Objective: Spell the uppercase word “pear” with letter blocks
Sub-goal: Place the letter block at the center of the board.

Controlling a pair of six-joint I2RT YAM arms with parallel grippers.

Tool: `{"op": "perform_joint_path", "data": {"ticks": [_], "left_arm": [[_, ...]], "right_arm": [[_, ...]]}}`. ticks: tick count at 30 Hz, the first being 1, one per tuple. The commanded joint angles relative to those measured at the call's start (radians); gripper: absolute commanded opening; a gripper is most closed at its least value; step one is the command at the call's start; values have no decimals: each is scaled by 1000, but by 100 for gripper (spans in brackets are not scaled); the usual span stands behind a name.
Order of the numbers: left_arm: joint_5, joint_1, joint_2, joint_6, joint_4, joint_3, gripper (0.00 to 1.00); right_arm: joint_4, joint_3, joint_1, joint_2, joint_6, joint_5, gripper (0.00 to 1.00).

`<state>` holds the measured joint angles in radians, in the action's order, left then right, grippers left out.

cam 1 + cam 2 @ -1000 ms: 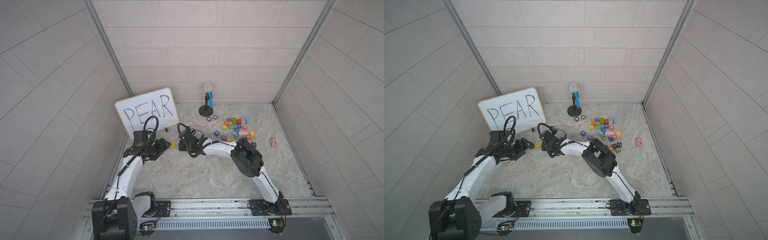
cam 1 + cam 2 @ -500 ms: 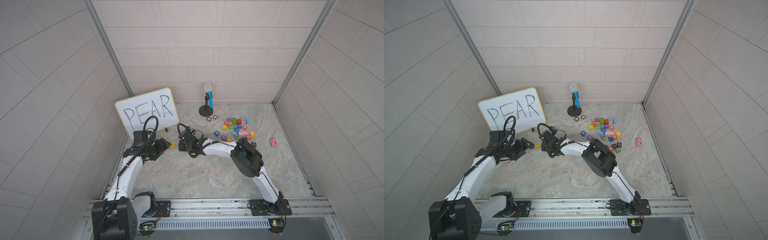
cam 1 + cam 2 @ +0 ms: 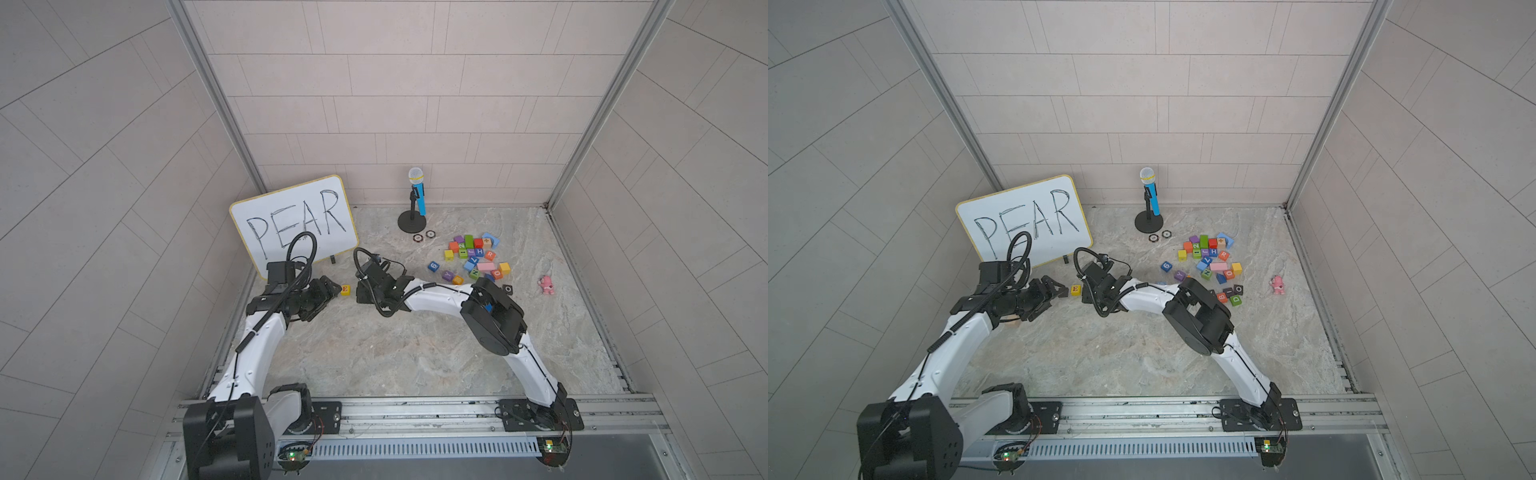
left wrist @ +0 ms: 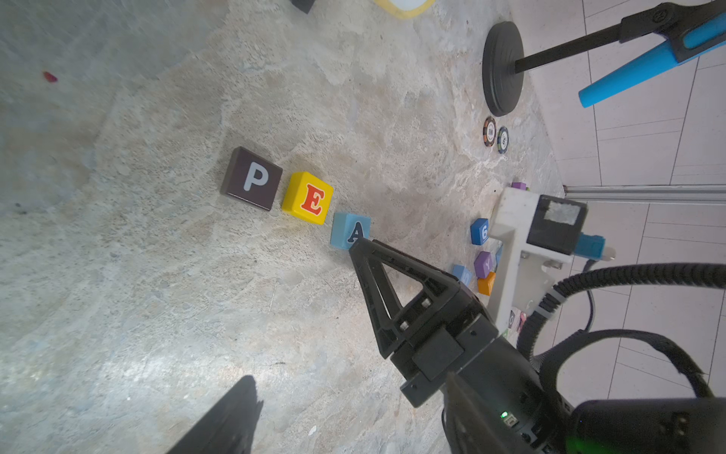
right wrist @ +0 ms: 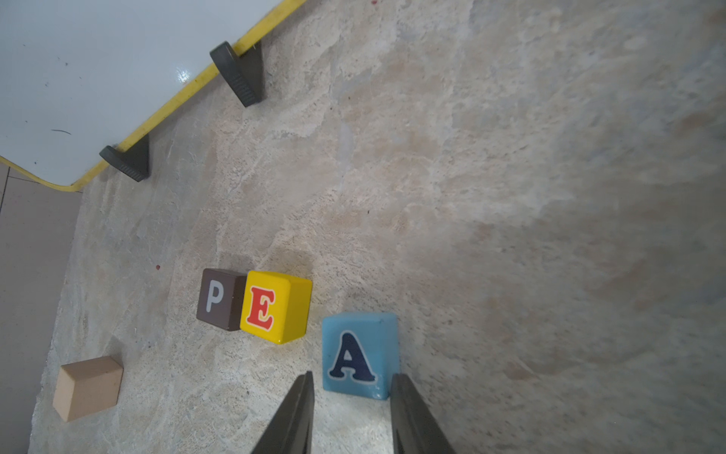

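Right tool [image 5: 351,375] pinches blue A block [image 5: 359,353] just beside yellow E block [image 5: 275,306] — left tool [image 3: 332,286] stands wide, empty.

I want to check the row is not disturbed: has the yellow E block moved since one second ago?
No. In both top views the yellow E block keeps the same spot relative to the whiteboard.

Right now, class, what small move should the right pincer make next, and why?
Probably slide the blue A block into line beside the yellow E block: the right pincer grips its near edge, and it sits apart and offset from the E.
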<state>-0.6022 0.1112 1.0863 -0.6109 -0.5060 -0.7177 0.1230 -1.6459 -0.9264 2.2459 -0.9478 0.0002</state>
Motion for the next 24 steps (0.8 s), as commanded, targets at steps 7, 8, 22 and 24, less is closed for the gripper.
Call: {"op": "perform_joint_path", "data": {"ticks": [7, 8, 22, 24], "left_arm": [[2, 5, -18, 0, 6, 12, 78], [1, 5, -19, -1, 6, 12, 78], [4, 6, -29, 6, 4, 8, 78], [-12, 1, -39, 12, 1, 5, 78]], "right_arm": [[7, -31, -11, 17, -19, 6, 36], [9, -32, -11, 17, -18, 6, 36], [29, -2, -11, -65, 41, 55, 36], [25, 19, -8, -111, 86, 50, 36]]}}
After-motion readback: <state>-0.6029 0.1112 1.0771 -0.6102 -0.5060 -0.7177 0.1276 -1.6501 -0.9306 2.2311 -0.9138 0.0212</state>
